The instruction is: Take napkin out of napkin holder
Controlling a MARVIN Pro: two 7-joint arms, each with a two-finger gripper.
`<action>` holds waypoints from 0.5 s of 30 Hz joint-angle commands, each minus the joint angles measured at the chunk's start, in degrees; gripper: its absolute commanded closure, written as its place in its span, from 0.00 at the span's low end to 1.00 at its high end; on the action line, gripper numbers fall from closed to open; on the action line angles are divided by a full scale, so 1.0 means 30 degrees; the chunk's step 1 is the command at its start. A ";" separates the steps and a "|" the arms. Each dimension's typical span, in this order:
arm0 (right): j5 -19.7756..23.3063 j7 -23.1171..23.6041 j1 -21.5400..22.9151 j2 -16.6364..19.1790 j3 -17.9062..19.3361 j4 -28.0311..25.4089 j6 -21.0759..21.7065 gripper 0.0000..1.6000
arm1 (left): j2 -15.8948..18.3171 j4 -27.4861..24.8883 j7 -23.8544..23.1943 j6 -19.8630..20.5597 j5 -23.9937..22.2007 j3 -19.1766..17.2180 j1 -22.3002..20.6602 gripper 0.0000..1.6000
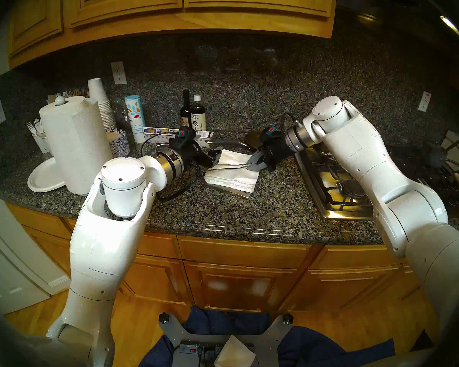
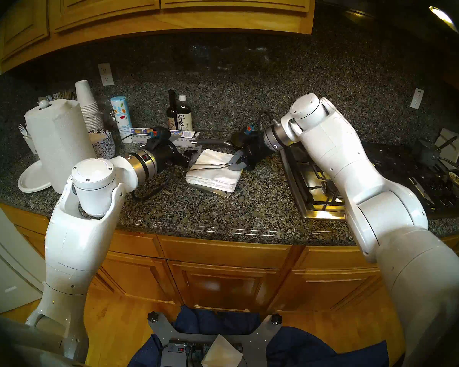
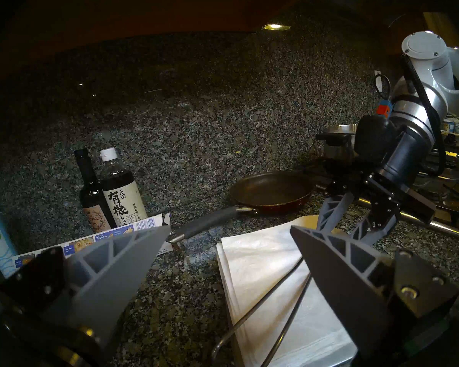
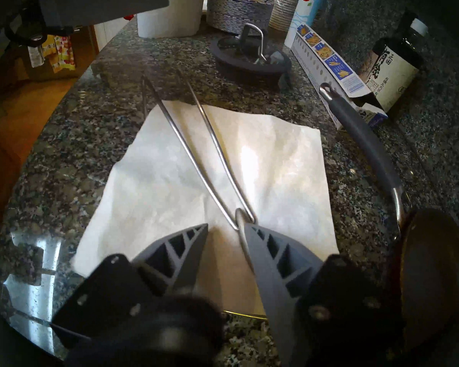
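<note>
Wire arm (image 4: 194,157) lies on napkin (image 4: 276,157); right pincer (image 4: 224,228) half-spread at tip, left pincer (image 3: 229,232) spread.

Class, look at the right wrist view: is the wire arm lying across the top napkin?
Yes: the wire arm runs over the top napkin, its looped tip by the right hand's fingertips.

My arms (image 1: 109,242) are glossy white shells with small screws, silver wrist rings, black cables, and grey ribbed fingers (image 3: 122,255) on black end effectors.
</note>
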 commanded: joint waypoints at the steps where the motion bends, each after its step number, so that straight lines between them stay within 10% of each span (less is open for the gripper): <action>1: 0.0017 -0.0878 0.0731 0.0298 0.0718 -0.0651 0.0119 0.20 | -0.0022 -0.0508 -0.0001 -0.0285 0.0005 -0.0094 -0.0643 0.00; 15: 0.0044 -0.1223 0.0736 0.0369 0.0802 -0.0426 0.0134 0.51 | -0.0018 -0.0507 -0.0003 -0.0302 0.0005 -0.0092 -0.0649 0.00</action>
